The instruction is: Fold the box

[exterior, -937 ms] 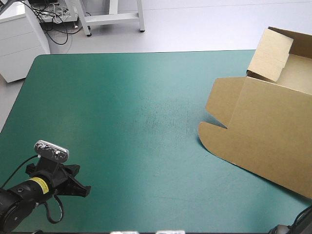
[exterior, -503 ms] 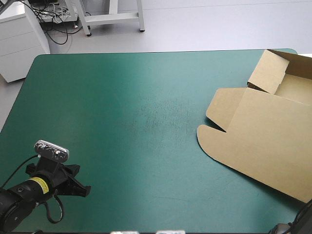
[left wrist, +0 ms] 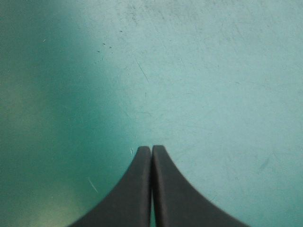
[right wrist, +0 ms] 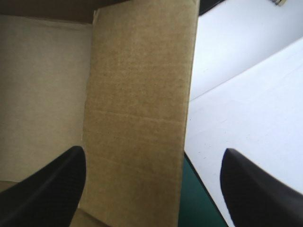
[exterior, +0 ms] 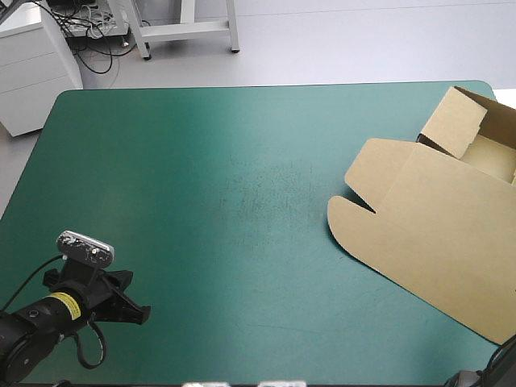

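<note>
1. Box sits at the table's right side. The lid lies flat toward the near edge. The tray is at the far right corner with a flap raised. Part of it runs out of the high view on the right, so I judge it is close to or over the table edge.
2. Right gripper: black fingers spread wide, nothing held. A brown panel fills the gap ahead of them, with the tray's inside just beside one finger.
3. Left gripper: fingers pressed together in a point, empty. It is over bare teal-green cover at the near left corner, well apart from the box.
4. Likely step: the right arm takes that panel to fold or tuck it. The wrist view is too close to tell if the panel is a standing wall or a loose flap.
5. To do it well:
   - Centre the panel's free edge between the fingers before closing.
   - Grip near the crease, not the far tip, so the board bends on its score line.
   - Fold toward the tray's inside, which also pulls the box away from the table edge.
6. Risk: a one-armed push may slide the whole sheet. Bring the left arm across to pin the lid first.
</note>
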You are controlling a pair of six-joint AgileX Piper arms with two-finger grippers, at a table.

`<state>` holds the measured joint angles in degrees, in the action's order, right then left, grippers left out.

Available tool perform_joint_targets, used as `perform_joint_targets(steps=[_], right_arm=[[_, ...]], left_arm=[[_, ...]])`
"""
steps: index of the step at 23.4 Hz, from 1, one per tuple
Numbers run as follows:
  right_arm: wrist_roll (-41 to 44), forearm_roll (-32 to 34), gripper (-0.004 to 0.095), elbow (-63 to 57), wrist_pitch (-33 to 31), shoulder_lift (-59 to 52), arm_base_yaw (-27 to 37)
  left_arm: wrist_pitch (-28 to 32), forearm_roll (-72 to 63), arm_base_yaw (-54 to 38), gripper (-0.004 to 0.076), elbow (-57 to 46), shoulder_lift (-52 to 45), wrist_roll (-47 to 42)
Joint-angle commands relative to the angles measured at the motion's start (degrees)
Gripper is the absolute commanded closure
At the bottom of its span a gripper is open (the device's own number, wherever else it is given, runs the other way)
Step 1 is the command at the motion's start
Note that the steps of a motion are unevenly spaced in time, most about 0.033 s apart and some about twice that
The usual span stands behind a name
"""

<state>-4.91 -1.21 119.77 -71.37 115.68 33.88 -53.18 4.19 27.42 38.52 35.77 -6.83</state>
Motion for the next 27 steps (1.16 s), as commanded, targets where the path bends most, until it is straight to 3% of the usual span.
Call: perform_joint_targets(steps=[1, 3, 5, 10, 14, 22, 24, 27], right_arm=[[0.1, -3.1, 0.0174, 1.7, -0.1, -9.1, 0.3], [-0.9, -7.0, 0.0231, 1.2, -0.2, -12.3, 0.2], [-3.0, -9.1, 0.0366, -0.5, -0.2, -15.9, -0.5], [-5.1, -9.6, 0.092, -8.3, -0.2, -24.4, -4.6], [-6.6, -10.2, 0.0912, -19.4, 0.4, -32.8, -14.2], [-12.0, -12.4, 0.0912, -43.7, 12.5, -52.8, -38.4], [-13.0, -12.4, 0.0912, -51.6, 17.8, -59.4, -42.3], [-15.4, -12.4, 0.0912, -60.5, 23.3, -67.1, -42.7]], left_arm=[[3.0, 0.1, 0.2, 0.0756, 1.5, 0.0, -0.2], [3.0, 0.1, 0.2, 0.0756, 1.5, 0.0, -0.2], [3.0, 0.1, 0.2, 0.0756, 1.5, 0.0, -0.2], [2.8, 0.1, 0.2, 0.0756, 1.5, 0.0, -0.2], [2.8, 0.1, 0.2, 0.0756, 1.5, 0.0, 0.2], [2.9, -0.4, 0.2, 0.0756, -0.9, -1.4, 0.2], [4.5, -0.4, 0.2, 0.0756, -3.3, -4.2, 0.2], [5.7, -0.5, 0.2, 0.0756, -5.9, -8.3, 0.5]])
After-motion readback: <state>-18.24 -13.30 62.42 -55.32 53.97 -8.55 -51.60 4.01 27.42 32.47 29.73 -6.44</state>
